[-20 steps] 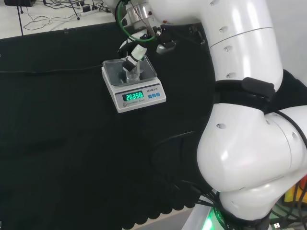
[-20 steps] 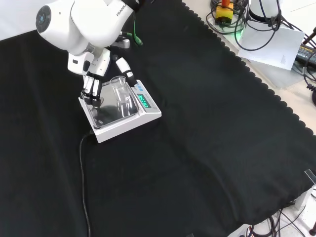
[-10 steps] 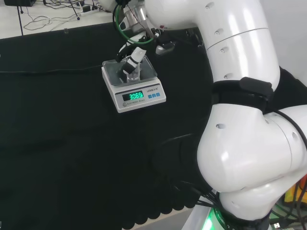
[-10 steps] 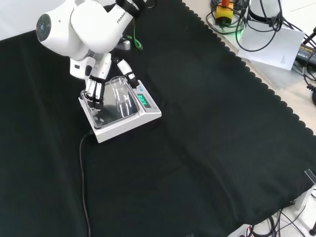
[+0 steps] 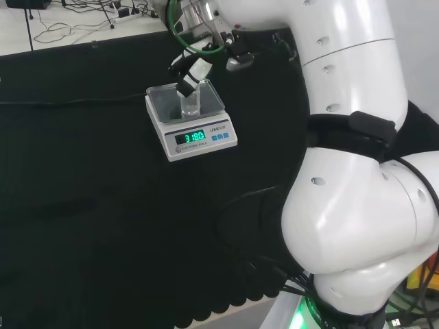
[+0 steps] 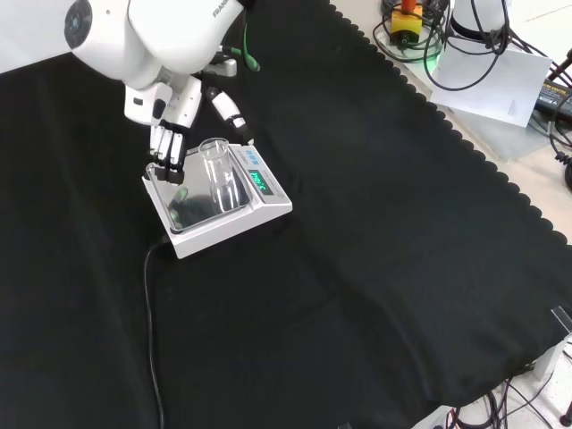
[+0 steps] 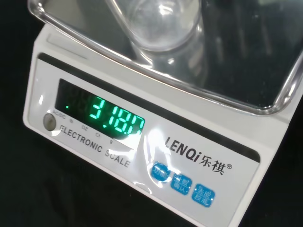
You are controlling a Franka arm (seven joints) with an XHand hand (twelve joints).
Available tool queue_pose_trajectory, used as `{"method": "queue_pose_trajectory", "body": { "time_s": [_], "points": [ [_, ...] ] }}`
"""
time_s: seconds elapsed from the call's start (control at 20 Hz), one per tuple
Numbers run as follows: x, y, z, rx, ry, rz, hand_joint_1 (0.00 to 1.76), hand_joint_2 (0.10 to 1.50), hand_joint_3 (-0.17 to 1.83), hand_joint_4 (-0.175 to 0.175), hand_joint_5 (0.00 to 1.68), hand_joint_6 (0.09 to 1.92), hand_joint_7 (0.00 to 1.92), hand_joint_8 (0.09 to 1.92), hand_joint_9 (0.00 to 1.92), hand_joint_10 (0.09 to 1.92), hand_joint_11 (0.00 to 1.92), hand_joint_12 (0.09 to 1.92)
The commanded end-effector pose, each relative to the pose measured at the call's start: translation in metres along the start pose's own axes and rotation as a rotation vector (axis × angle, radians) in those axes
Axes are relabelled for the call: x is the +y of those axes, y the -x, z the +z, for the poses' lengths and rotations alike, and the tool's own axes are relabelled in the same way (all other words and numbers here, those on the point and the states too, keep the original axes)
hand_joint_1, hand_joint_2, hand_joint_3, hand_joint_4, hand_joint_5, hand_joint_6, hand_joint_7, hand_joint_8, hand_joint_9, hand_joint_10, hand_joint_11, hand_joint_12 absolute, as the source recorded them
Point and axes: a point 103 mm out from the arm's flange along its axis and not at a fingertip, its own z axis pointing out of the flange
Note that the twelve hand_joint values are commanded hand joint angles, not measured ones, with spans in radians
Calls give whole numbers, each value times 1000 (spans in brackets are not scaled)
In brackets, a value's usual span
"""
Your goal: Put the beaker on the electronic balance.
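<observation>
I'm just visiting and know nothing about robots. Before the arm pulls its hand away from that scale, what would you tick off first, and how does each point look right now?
1. Beaker stands on the pan of the electronic balance: ok; the front view shows it upright on the pan.
2. Beaker base sits inside the pan's rim: ok; the wrist view shows the base on the pan, clear of its edge.
3. Fingers are off the glass: ok in the front view, where the hand hangs beside the beaker with a gap.
4. Thumb side clear of the beaker: cannot tell; in the head view the hand overlaps the beaker top.
5. Balance is switched on: ok; its display is lit.
6. Balance sits flat on the black cloth: ok.
</observation>
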Motion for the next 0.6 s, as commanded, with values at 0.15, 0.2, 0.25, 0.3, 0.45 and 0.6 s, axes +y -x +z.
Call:
{"method": "queue_pose_trajectory", "body": {
  "time_s": [0.15,0.2,0.25,0.3,0.45,0.6],
  "points": [
    [-58,-27,-40,-111,71,27,400,625,-17,10,133,87,0,377,0,787,260,1452],
    [-68,-31,-44,-120,74,28,398,631,-14,9,140,87,0,396,0,802,250,1458],
    [-77,-34,-47,-121,77,31,398,641,-8,6,156,87,1,434,0,847,244,1464],
    [-87,-36,-49,-121,82,37,399,655,-2,4,176,87,2,485,13,886,241,1466],
    [-116,-45,-51,-137,98,65,418,701,19,-1,229,87,28,573,71,931,244,1465],
    [-144,-53,-49,-152,116,97,446,751,39,-8,313,87,90,631,166,917,269,1452]
  ]
}}
